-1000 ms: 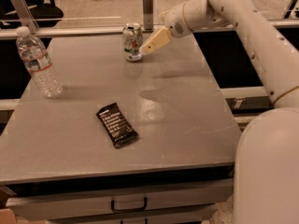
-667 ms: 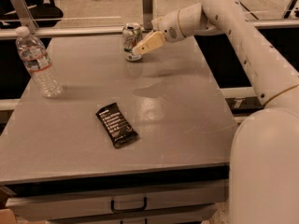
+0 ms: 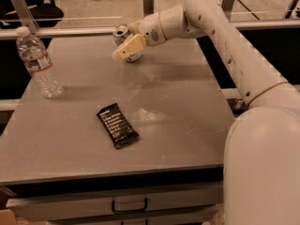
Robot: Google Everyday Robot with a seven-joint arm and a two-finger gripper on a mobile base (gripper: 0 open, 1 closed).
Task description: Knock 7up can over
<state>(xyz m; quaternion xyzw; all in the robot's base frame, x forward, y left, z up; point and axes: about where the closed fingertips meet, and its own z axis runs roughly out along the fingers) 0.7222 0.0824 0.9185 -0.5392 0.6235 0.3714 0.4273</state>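
The 7up can (image 3: 123, 33) is a small silver can at the far middle of the grey table (image 3: 187, 125). It leans to the left, with its silver top tipped up and to the left. My gripper (image 3: 126, 48) is pressed against the can's right front side, and its tan fingers (image 3: 130, 46) cover most of the can's body. My white arm reaches in from the upper right.
A clear plastic water bottle (image 3: 38, 62) with a white cap stands upright at the left. A black snack bar wrapper (image 3: 117, 125) lies flat in the middle. A metal rail (image 3: 70, 32) runs behind the table. A drawer handle (image 3: 129, 205) is below the front edge.
My gripper has moved left against the can. The can stood upright before and now leans to the left.
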